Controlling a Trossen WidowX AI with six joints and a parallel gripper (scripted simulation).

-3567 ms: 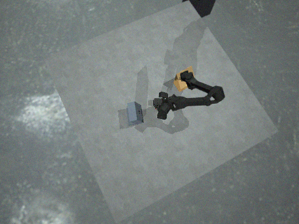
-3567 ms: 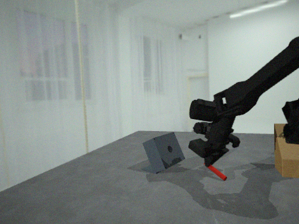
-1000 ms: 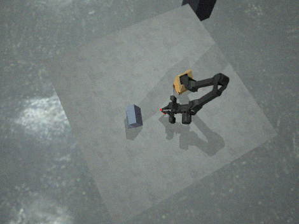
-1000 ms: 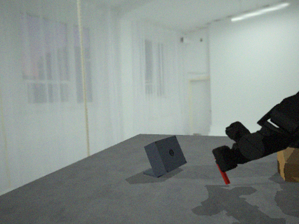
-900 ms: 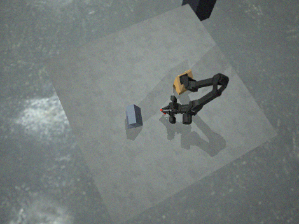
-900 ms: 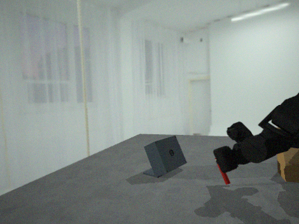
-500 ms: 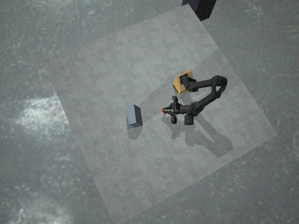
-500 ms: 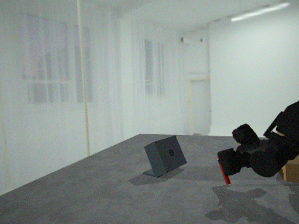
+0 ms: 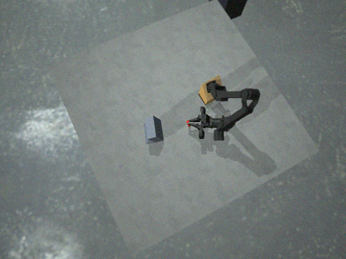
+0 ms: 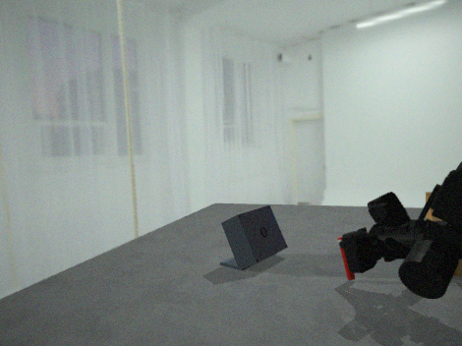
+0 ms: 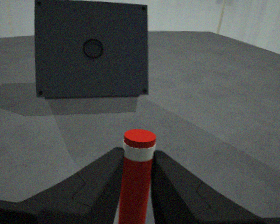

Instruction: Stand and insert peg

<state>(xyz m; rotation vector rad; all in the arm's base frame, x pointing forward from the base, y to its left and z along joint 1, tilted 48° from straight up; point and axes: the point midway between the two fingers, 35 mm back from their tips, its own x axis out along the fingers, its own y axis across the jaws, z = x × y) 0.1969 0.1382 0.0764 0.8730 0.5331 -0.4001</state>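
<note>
On the counter, you have the blue-gray panel well apart from your jaws, which point toward it and grip a red peg. Your arm bends back from the orange block, its shadow falling beside it.

orange block under arm base | dark post at table cornerorange block on table | dark post by table corner

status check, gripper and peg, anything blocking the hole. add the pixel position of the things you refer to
gripper (image 9: pixel 188 122) (image 10: pixel 346 257) (image 11: pixel 138 157) shut on peg (image 9: pixel 188 122) (image 10: pixel 346 263) (image 11: pixel 136 187), banded end up; peg tilted, not in the hole (image 10: pixel 263 232) (image 11: pixel 93 48); nothing seen blocking the hole
</note>
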